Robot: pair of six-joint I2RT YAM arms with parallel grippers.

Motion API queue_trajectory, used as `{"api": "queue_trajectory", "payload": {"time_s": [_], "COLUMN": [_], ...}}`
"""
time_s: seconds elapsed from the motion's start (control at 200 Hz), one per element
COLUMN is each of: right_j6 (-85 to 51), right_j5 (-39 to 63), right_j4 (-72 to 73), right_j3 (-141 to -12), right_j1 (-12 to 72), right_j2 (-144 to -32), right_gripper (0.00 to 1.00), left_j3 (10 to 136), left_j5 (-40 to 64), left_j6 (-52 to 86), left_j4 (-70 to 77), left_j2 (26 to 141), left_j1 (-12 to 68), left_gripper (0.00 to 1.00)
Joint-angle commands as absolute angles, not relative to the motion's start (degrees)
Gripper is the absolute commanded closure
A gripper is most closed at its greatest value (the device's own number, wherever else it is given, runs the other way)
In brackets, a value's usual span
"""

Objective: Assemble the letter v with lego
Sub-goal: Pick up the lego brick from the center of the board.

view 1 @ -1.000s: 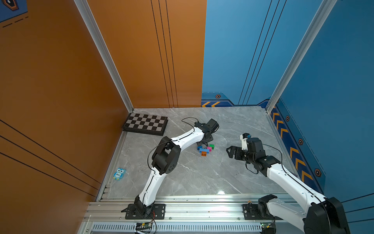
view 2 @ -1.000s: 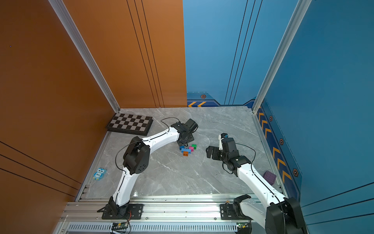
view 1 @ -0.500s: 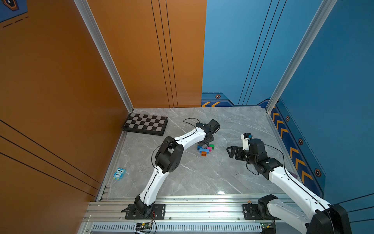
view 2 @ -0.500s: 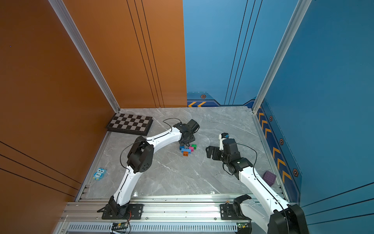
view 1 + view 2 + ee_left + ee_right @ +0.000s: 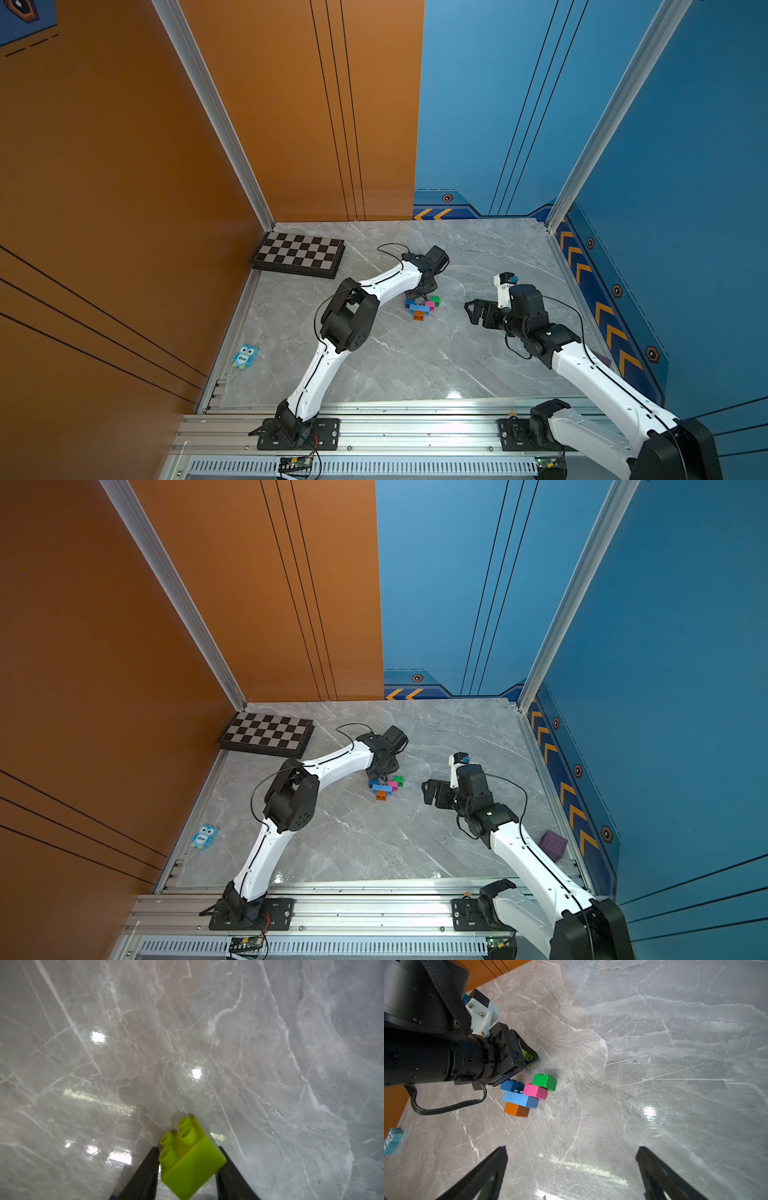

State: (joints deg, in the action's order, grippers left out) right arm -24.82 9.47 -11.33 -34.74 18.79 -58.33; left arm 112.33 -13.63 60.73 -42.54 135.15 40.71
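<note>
left gripper (image 5: 188,1148): closed on lime brick (image 5: 191,1163), down at surface (image 5: 654,1043)
letter v (image 5: 527,1093): unfinished, on surface, just near of left gripper
right gripper (image 5: 572,1148): wide, empty, well right of letter v

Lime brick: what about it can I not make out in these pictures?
Left wrist view: lime brick is cut off by the bottom edge.
Both top views: the left pincer hides it.
Right wrist view: only a sliver shows through the pincer; whether it touches the dark blue brick cannot be told.
</note>
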Motion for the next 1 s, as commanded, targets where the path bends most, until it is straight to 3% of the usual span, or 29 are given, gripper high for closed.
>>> {"api": "queue_trajectory", "payload": {"time_s": [0.0, 0.065, 0.3, 0.996], "right_j6": [-23.73, -23.73, -23.57, -23.63], "right_j5": [10.36, 10.36, 10.24, 10.38], "right_j4": [-10.37, -10.28, -10.02, -8.74], "right_j3": [-34.0, -33.93, -33.77, -33.06], "right_j1": [19.4, 19.42, 19.67, 19.69], "right_j2": [-58.93, -59.04, -59.1, -59.93], "right_gripper": [0.0, 0.0, 0.0, 0.0], "left_j3": [113.46, 113.39, 115.5, 115.39], "left_j5": [-11.83, -11.44, -10.88, -9.75], "left_j6": [58.8, 58.88, 59.15, 57.23], "left_j4": [-44.39, -44.3, -44.34, -45.63], "left_j2": [135.64, 135.92, 137.53, 137.9], "left_j1": [39.57, 39.38, 38.72, 37.93], "left_gripper": [0.44, 0.36, 0.35, 0.56]}}
